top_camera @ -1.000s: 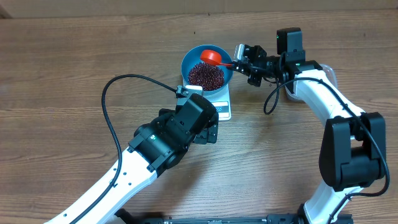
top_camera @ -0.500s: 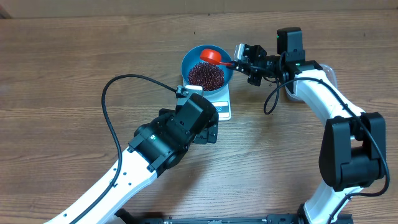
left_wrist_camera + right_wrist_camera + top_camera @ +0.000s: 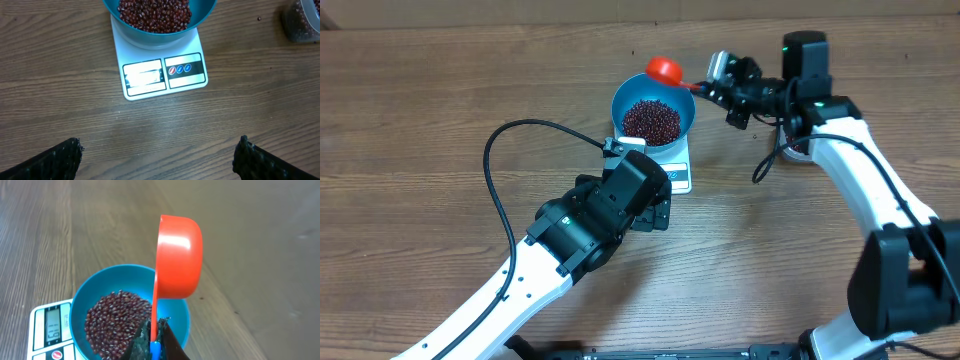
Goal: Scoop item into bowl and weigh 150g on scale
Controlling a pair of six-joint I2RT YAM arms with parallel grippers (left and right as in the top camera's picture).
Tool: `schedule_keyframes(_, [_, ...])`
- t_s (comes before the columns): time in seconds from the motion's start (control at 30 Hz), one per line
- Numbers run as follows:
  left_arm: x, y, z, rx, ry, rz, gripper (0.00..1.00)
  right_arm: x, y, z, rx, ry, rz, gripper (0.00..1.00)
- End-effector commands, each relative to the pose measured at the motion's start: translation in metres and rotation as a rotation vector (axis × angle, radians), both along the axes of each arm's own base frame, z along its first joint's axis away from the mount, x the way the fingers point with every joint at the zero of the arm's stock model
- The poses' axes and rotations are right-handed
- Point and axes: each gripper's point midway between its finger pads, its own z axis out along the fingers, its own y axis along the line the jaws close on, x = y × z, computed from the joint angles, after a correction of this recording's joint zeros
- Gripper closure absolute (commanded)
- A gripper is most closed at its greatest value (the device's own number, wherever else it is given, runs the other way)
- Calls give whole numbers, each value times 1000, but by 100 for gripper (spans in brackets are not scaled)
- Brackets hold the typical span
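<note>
Orange-red glossy plastic scoop (image 3: 665, 70) is hovering at the bowl's 12 o'clock rim, handle running toward 3 o'clock | right gripper (image 3: 712, 84) is clamping that handle tight | tiny maroon beans (image 3: 651, 120) are heaping in the round blue bowl (image 3: 618, 104) sitting on the flat white scale (image 3: 678, 174) | left gripper (image 3: 157, 162) is gaping wide, empty

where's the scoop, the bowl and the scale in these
scoop (image 3: 179, 255): right wrist view, on the outside of its orange cup
bowl (image 3: 176, 316): right wrist view, on the bare blue inner wall at the right
scale (image 3: 144, 77): left wrist view, on its display window
</note>
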Motion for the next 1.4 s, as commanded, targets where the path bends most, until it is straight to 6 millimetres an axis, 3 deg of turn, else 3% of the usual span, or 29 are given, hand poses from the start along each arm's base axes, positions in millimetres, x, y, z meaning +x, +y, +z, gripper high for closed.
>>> schedule_keyframes(0.0, [1, 0, 1, -2, -4, 14, 0, 3, -31, 40, 93, 70, -162, 96])
schedule_keyframes(0.17, [1, 0, 1, -2, -4, 14, 1, 21, -99, 52, 166, 205, -504, 96])
schedule_keyframes(0.33, [1, 0, 1, -2, -4, 14, 0, 22, -180, 25, 151, 347, -837, 96])
schedule_keyframes(0.53, [1, 0, 1, -1, -4, 14, 1, -3, -234, -11, 64, 498, -1034, 96])
schedule_keyframes(0.73, [1, 0, 1, -2, -4, 14, 0, -32, -256, -40, -41, 629, -1147, 96])
schedule_keyframes(0.93, [1, 0, 1, -2, -4, 14, 0, -51, -272, -55, -151, 687, -1241, 96])
schedule_keyframes(1.2, [1, 0, 1, -2, -4, 14, 0, -58, -274, -61, -179, 718, -1254, 96])
schedule_keyframes(1.37, [1, 0, 1, -2, -4, 14, 0, -57, -274, -75, -194, 757, -1249, 96])
